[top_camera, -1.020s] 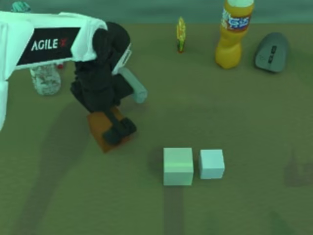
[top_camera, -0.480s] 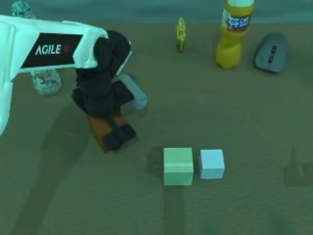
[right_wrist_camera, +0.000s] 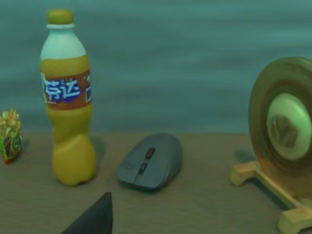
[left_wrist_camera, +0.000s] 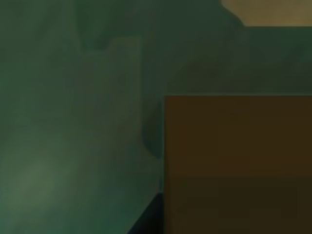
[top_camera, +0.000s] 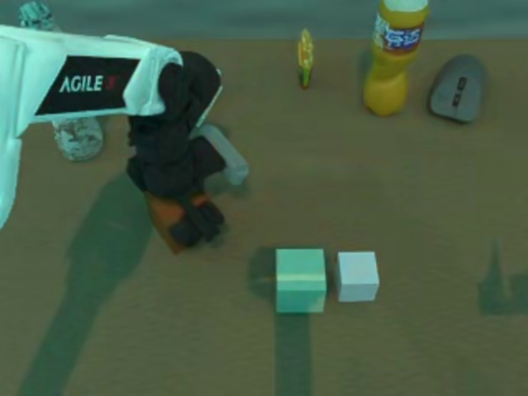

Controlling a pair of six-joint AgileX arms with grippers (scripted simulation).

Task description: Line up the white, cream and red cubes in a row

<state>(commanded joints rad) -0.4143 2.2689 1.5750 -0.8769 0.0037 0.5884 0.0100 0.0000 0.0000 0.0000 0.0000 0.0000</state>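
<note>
The left gripper (top_camera: 196,224) sat low over the red cube (top_camera: 167,216), left of the table's (top_camera: 396,190) middle, the cube mostly hidden beneath it. Its fingers appeared to straddle the cube, but I cannot tell whether they gripped it. The cream cube (top_camera: 300,280) and white cube (top_camera: 357,276) stood just beside each other toward the near edge, well apart from the gripper.

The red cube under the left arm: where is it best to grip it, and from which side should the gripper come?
Probably from straight above, fingers on two opposite flat side faces. The red cube sits turned at an angle to the cream cube and white cube, so the left gripper, already low over it, should match that turn.
</note>
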